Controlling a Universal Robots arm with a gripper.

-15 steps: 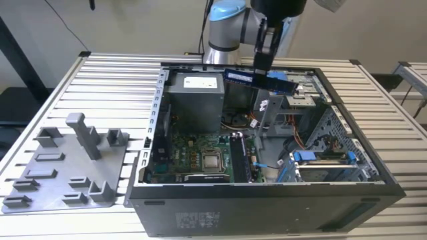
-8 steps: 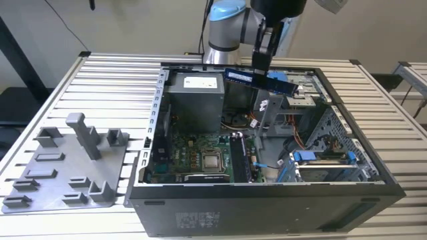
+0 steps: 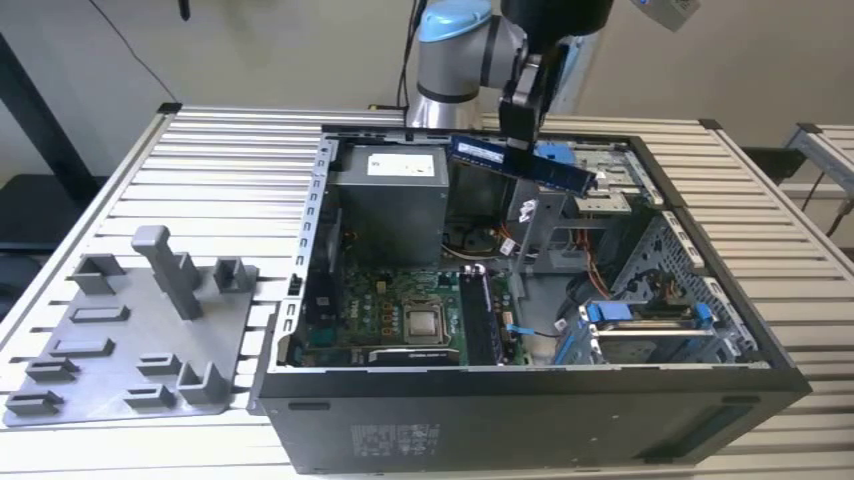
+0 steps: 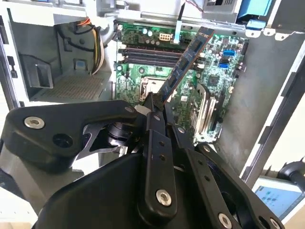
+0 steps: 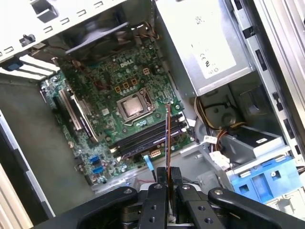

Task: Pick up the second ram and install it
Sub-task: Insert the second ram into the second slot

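- I have the gripper (image 3: 518,135) clamped on the second ram (image 3: 527,163), its fingers pinching the stick near its middle.
- In the exterior view the stick hangs in the air above the open computer case (image 3: 534,385), touching nothing inside it. It is tilted, with the end toward the exterior view's right lower.
- It sits just to the exterior view's right of the grey power supply (image 3: 387,200) and well above the green motherboard (image 3: 387,310).
- In the first wrist view I see the stick edge-on, reaching out from the fingertips over the dark memory slots (image 5: 147,138) beside the processor (image 5: 131,106).
- In the second wrist view the board slants out from the fingers across the motherboard.
- The case lies on its side on the slatted bench (image 3: 200,170), with a grey fixture plate (image 3: 134,330) to its exterior-view left.
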